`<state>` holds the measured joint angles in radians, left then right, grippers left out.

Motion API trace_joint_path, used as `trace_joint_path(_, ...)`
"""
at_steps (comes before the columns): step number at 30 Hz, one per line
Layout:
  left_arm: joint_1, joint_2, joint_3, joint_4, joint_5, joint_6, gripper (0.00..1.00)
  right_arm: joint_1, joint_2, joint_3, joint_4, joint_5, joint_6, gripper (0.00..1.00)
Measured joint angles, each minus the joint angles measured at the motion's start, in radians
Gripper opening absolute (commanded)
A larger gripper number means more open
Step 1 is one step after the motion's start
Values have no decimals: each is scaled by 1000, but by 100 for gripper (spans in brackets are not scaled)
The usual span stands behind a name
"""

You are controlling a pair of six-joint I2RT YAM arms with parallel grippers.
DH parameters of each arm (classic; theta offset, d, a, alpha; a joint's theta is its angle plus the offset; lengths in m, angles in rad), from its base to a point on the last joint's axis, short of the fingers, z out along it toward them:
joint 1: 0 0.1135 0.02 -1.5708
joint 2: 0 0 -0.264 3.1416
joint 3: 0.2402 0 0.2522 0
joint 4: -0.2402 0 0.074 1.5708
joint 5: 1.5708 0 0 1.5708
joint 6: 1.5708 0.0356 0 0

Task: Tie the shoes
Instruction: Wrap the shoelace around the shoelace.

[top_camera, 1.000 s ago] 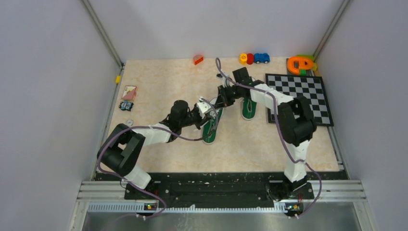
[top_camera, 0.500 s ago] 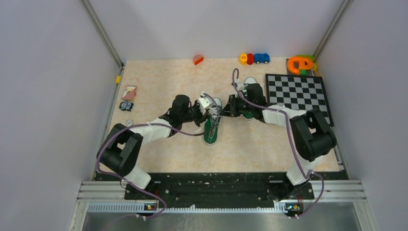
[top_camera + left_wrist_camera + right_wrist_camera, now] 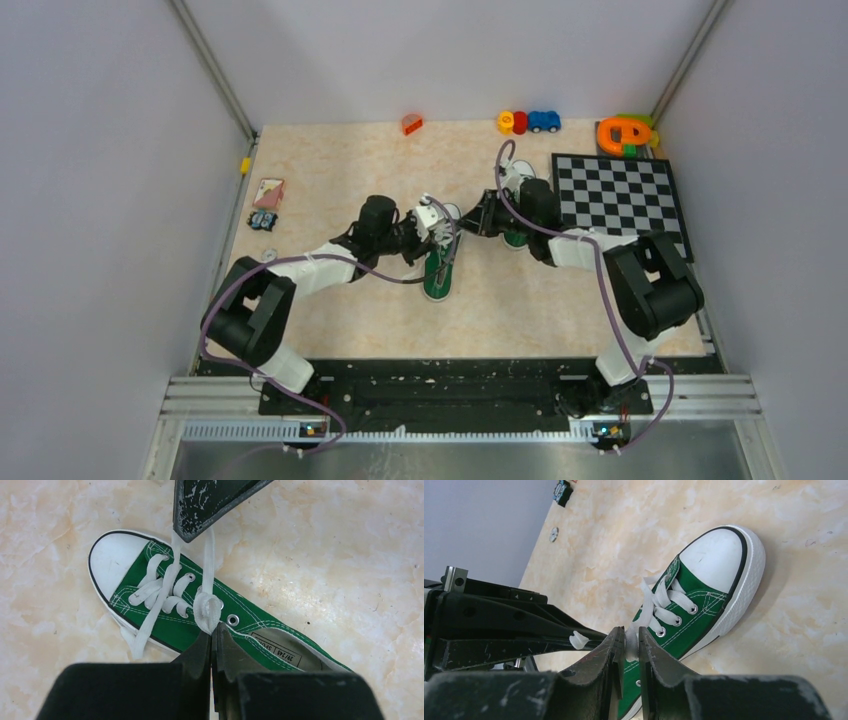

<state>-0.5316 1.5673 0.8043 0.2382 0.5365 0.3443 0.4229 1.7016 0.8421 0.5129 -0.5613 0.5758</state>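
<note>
**Top view.** Both arms meet over the middle of the desk [image 3: 330,180]. The left claw [image 3: 445,228] and the right claw [image 3: 478,222] stand close together above the near shoe [image 3: 437,283], which lies flat on its sole. Only this view shows the second shoe [image 3: 514,239]. It sits just beside the chessboard [image 3: 620,200], and the right arm covers most of it.

**Left wrist view.** I see the lace [image 3: 207,611] bunched into a loop at the top eyelets. The loop ends at the tips of the left claw, which is clenched on it. Two strands rise from the eyelets to a right claw finger at the top of the frame.

**Right wrist view.** The right claw's fingers stand slightly parted with one strand in the narrow gap. I cannot tell whether they press it.

**Limits.** Both wrist views cut off the heel of the near shoe. The top view is too coarse to show the lace run.

**Position.** The near shoe lies directly under both claws, with its white toe cap beyond the fingertips in each wrist view.
</note>
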Motion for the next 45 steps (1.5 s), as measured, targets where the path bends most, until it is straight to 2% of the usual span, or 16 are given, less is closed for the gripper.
trace_joint_path(3,0,0,0,-7,3,3,0,0,-16,-12,14,13,12,14)
trace_joint_path(15,1,0,13,-36,4,28,0,0,-20,-13,42,-15,37,16)
trace_joint_path(19,1,0,49,-75,-3,52,0,0,-17,-13,63,-54,55,23)
trace_joint_path(23,1,0,85,-116,-7,84,0,0,10,-12,119,-101,82,26)
trace_joint_path(28,1,1,100,-150,-6,111,0,-1,60,-11,145,-133,101,38)
trace_joint_path(30,1,1,101,-157,-6,117,0,-1,61,-9,126,-132,88,38)
trace_joint_path(38,1,1,101,-158,-3,118,0,-3,18,105,-151,-56,-108,41)
trace_joint_path(40,1,1,95,-140,-1,110,0,-3,8,159,-225,-40,-146,45)
trace_joint_path(43,1,1,72,-106,0,98,0,2,-1,249,-348,-9,-222,60)
trace_joint_path(45,1,1,54,-88,0,91,0,6,-2,314,-443,14,-281,58)
